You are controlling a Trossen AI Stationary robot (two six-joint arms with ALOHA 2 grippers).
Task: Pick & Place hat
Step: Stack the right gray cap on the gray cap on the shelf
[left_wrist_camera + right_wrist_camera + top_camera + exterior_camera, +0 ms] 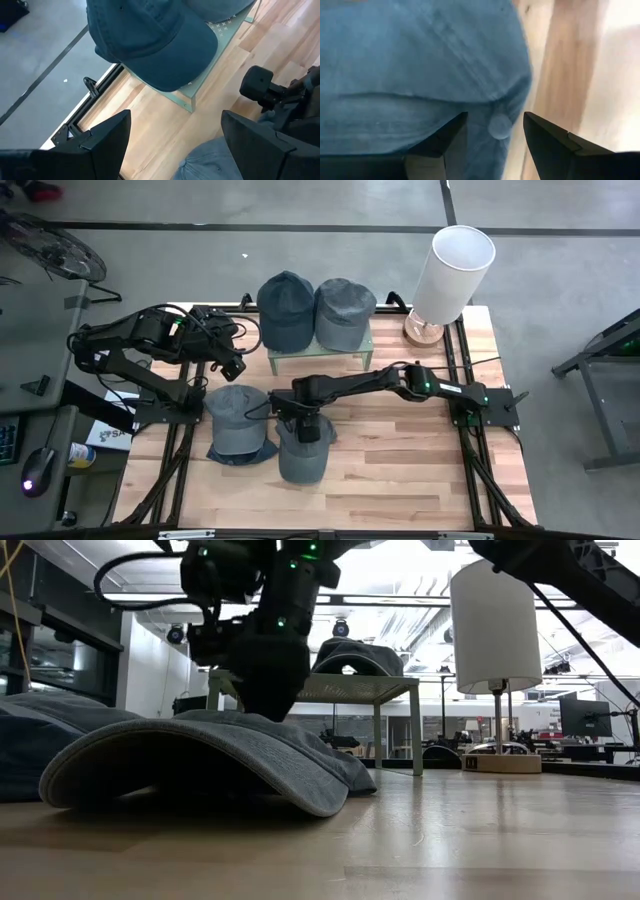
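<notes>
Wooden tabletop (400, 470): two caps already on the green stand (318, 352). Right gripper (306, 430), jaws apart, straddles the crown button of the denim cap (302, 452) at six o'clock; apparently not yet clamped. Left gripper (236, 368) idles agape.

A wooden slat table (400, 480) carries a small pale green stand (318, 352) near its far edge, seen as a legged platform in the low view (370, 690). Beside the stand, at the far right corner, a table lamp with a white cylindrical shade (452, 270) sits on a round wooden base (422, 332). Left of the table, a computer mouse (35, 470) lies on a grey side surface. A black stand frame (600, 370) is on the floor to the right.
</notes>
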